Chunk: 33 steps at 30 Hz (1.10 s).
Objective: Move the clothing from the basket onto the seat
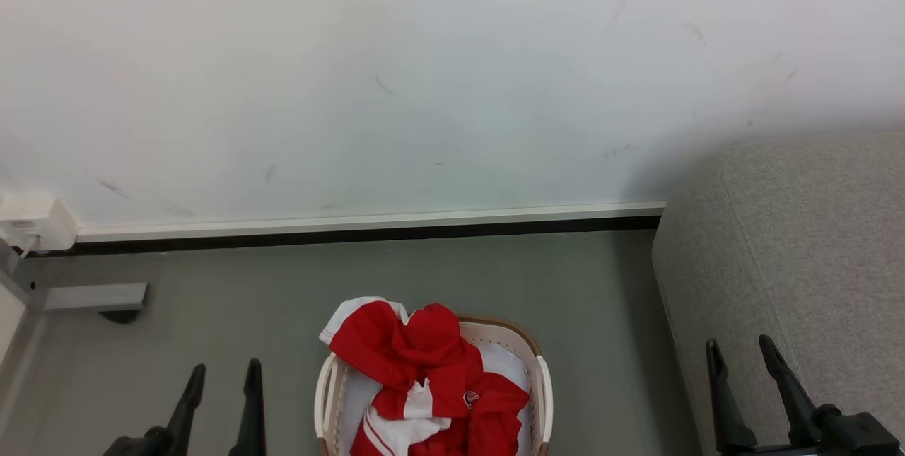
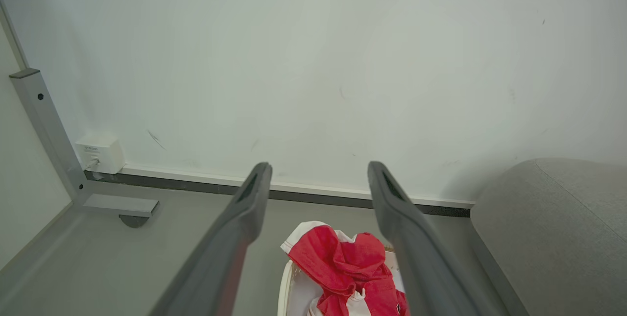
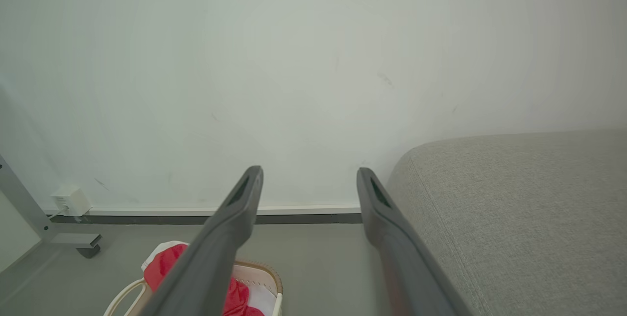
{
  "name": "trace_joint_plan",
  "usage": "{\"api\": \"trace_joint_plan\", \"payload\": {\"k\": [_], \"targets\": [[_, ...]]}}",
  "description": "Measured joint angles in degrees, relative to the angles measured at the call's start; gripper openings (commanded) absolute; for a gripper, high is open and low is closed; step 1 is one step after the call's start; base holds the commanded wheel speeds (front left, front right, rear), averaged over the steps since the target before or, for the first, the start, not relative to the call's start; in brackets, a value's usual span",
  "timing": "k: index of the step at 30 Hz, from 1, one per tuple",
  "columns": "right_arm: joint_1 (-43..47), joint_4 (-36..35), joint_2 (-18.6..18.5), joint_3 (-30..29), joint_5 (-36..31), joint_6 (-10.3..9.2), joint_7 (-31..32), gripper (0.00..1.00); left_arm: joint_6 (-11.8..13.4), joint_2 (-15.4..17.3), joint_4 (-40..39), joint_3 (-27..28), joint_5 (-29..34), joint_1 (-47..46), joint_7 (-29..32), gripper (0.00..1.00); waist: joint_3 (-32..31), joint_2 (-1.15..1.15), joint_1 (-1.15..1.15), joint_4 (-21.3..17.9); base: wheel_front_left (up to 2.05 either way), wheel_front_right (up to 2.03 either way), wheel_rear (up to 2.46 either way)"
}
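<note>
The red and white sports clothing of soft fabric (image 1: 424, 371) lay heaped in the small cream-white perforated plastic basket with a brown rim (image 1: 543, 385). The basket stood on the grey floor (image 1: 495, 272), a little out from the white wall (image 1: 424, 74). One red fold with white trim hung over the basket's far-left rim. The large light grey fabric-upholstered seat (image 1: 813, 251) stood to the robot's right, with a strip of floor between it and the basket. No garment showed on it, so the task looked unstarted.

The left end effector (image 1: 226, 365) hovered left of the basket with its fingers spread and nothing between them. The right end effector (image 1: 739, 341) was likewise spread and empty, in front of the seat's rounded side.

Several things could have gone wrong from here. The garments looked tangled, so a pinch on the top layer might have dragged a second piece over the rim and dropped it on the floor. The overhanging fold could have snagged on the rim during a lift. The basket looked light, so a finger catching its perforated wall or side handle could have tipped or slid it. A shallow pinch on slack fabric might have slipped mid-carry. Letting go too near the seat's rounded edge risked the clothing sliding off.
</note>
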Motion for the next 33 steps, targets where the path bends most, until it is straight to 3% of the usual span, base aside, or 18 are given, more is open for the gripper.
{"api": "trace_joint_plan", "payload": {"k": [7, 25, 33], "targets": [[0.2, 1.0, -0.1, -0.1, -1.5, 0.0, -0.8, 1.0, 0.0, 0.0, 0.0, -0.2, 2.7, 0.3, -0.8, 1.0, 0.1, 0.0, 0.0, -0.1, 0.0, 0.0, 0.0], [0.1, 1.5, -0.1, 0.0, -0.7, 0.0, -0.8, 1.0, -0.1, 0.1, 0.0, -0.6, 2.0, 0.5, -0.8, 1.0, 1.0, 0.0, 0.0, -0.9, 0.0, 0.0, 0.0], [-1.8, 0.2, -0.1, 0.3, -0.9, 0.0, -0.8, 1.0, -0.3, 0.7, 1.6, -5.0, 2.5, -2.6, -0.8, 1.0, 4.5, 0.0, 0.0, -1.9, 0.0, 0.0, 0.0]]}}
